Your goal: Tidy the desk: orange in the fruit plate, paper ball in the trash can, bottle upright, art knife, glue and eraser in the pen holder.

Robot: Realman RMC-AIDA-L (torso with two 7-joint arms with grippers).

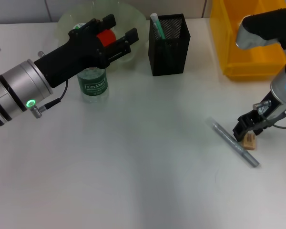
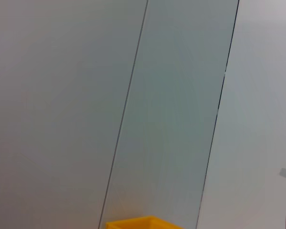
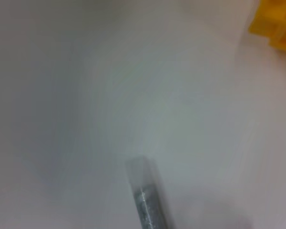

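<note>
So the right gripper (image 1: 247,132) is down at the little tan-beige eraser block (image 1: 249,140), next to the grey metal art knife (image 1: 235,143) on the plain white desk (image 1: 143,181). Can't tell whether its fingers have closed on the eraser. The left gripper (image 1: 115,34) hangs open above the red-orange orange (image 1: 105,37), which sits in the pale-green glass fruit plate (image 1: 133,19), arm stretched out level. My guess is it just dropped the fruit.

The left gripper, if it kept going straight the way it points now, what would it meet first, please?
Can't tell, the orange or something beyond it: the left gripper, open, points toward the fruit plate, with the orange between its fingers in the head view. Height above it is unclear, so it might pass over.
</note>
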